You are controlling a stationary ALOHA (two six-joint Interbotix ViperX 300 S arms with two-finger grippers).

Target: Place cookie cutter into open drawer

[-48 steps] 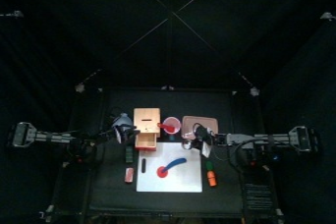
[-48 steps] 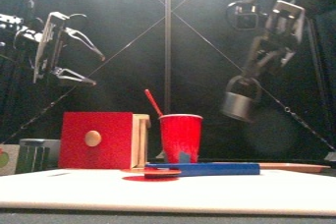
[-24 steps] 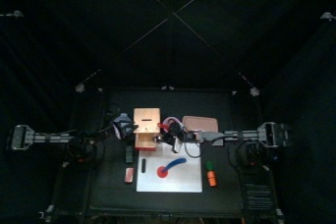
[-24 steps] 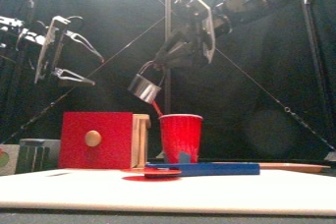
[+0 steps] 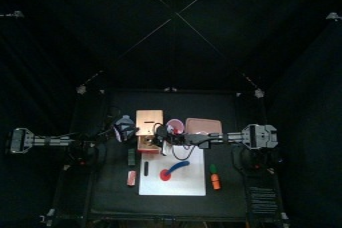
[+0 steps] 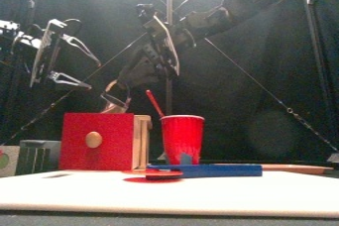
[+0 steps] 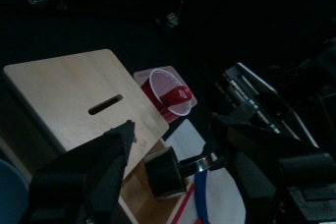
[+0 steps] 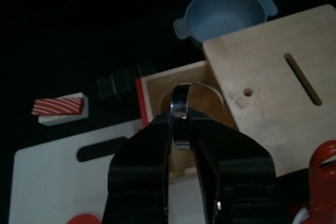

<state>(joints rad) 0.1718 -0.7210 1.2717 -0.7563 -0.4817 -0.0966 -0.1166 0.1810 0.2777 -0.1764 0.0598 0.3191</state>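
The drawer (image 8: 161, 98) stands pulled open from its light wooden unit (image 5: 150, 125), which shows a red front in the front view (image 6: 106, 141). My right gripper (image 8: 182, 122) is shut on the metal cookie cutter (image 8: 184, 94) and holds it right over the open drawer. In the front view the right gripper (image 6: 119, 98) hangs just above the unit, and in the top view it (image 5: 158, 144) reaches across the middle. My left gripper (image 6: 59, 63) is open and empty, raised left of the unit. It looks down on the unit's slotted top (image 7: 79, 90).
A red cup (image 6: 183, 138) stands right beside the unit. A blue bowl (image 8: 223, 12) lies left of the unit. A white board (image 5: 177, 178) in front carries a blue piece (image 6: 219, 169) and a red disc (image 6: 153, 175). A red striped block (image 8: 59, 104) lies near the board. A pink tray lies to the right.
My right arm has swung from the right side across to the left with the cookie cutter and come over the open drawer. The left arm has hardly moved.
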